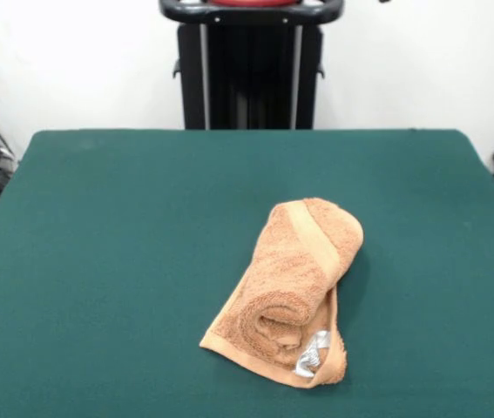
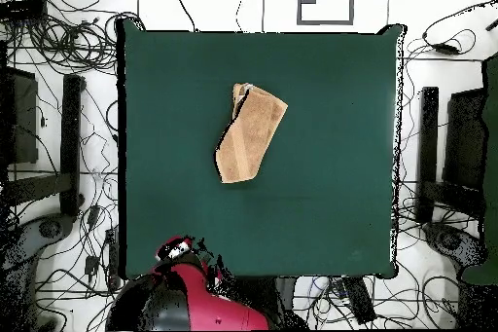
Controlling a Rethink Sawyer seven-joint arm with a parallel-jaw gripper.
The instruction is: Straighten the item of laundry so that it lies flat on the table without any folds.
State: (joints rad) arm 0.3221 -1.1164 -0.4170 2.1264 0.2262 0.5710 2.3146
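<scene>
Lying rolled and folded on the dark green cloth-covered table (image 1: 125, 261), right of centre in the front view and nearer the front edge than the pedestal edge: orange-tan terry towel (image 1: 290, 287). Pointing one rounded, folded end toward the far right corner; showing an open coil and a small grey-white care label (image 1: 314, 355) at the end nearest the front edge. Appearing in the overhead view as a slanted oblong near the table's middle (image 2: 250, 131).

Handling, as judged: soft, limp, light, thick-piled; not fragile, not slippery; likely dragging on the table covering rather than sliding freely. Best taking hold at the flat hemmed corner beside the label, then drawing outward to unroll the coil.

Gripper: not showing in either view; only the red and black arm showing at the pedestal edge in the overhead view. Released or clenched: not determinable.

Unfolding not yet begun.
</scene>
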